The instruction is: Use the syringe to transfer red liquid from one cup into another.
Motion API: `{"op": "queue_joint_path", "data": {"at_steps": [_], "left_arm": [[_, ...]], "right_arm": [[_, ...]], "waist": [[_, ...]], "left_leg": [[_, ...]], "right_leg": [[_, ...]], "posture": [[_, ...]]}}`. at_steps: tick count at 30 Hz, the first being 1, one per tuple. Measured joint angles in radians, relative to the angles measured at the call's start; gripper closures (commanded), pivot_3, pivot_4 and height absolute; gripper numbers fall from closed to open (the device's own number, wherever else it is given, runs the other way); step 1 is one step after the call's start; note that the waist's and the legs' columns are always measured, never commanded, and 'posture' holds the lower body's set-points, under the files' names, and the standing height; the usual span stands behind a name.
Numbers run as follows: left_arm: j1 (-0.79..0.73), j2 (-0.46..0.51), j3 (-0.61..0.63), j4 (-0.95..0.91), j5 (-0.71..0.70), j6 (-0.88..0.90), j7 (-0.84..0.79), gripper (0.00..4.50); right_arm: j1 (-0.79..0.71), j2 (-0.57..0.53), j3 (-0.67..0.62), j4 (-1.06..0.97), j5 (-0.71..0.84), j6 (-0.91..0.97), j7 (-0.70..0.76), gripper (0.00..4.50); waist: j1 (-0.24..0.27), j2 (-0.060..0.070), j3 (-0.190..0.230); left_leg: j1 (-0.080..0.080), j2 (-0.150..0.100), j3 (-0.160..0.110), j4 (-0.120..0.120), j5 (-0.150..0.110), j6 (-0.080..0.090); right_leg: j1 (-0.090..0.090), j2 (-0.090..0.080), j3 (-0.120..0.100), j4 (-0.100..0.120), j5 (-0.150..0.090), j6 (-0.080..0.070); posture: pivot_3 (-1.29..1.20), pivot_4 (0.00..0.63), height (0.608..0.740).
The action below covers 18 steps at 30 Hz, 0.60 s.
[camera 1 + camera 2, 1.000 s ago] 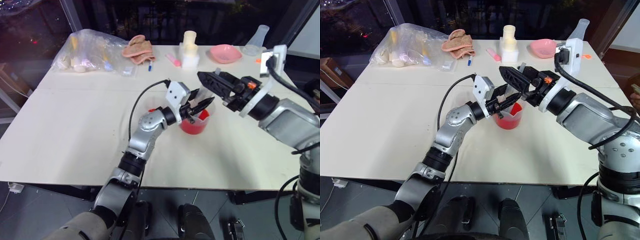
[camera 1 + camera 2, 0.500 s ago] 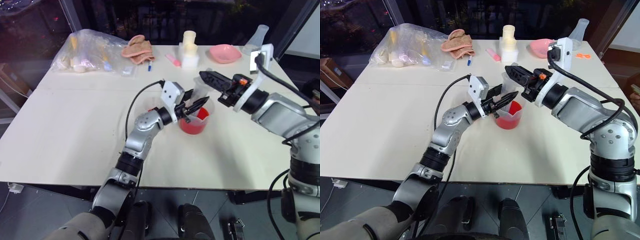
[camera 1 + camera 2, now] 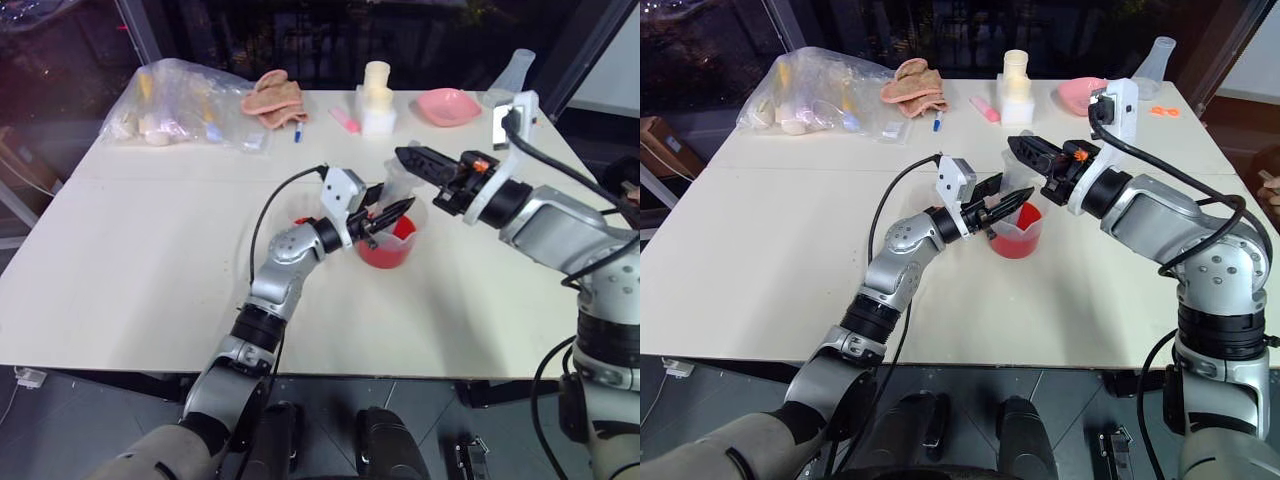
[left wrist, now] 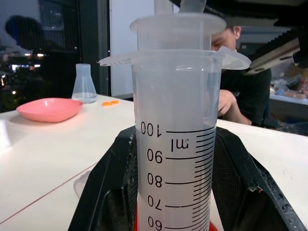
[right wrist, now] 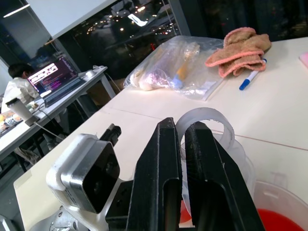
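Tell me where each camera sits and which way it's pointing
Head stereo pair: on the head, looking forward and down at the table; both arms show, over the beaker.
Left wrist view: looks along the left gripper, clamped on the syringe, toward the pink dish.
Right wrist view: looks along the right gripper, gripping the plunger top, toward the plastic bag.
Shared: the syringe.

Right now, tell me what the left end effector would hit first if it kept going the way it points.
Likely the right end effector, shut on the plunger of the syringe that the left end effector holds; depth is uncertain.
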Motion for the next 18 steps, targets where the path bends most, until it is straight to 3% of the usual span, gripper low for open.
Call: {"op": "queue_joint_path", "data": {"at_steps": [18], "left_arm": [[0.020, 0.005, 0.000, -0.012, 0.001, 0.002, 0.003, 2.99]], "right_arm": [[-0.050, -0.004, -0.004, 0.040, 0.003, 0.013, 0.023, 4.43]], "waist": [[-0.013, 0.000, 0.000]], "left_leg": [[0.000, 0.000, 0.000, -0.001, 0.000, 0.000]], "right_leg": [[0.000, 0.000, 0.000, 0.000, 0.000, 0.000]], "posture": [[0.00, 0.150, 0.740]]}}
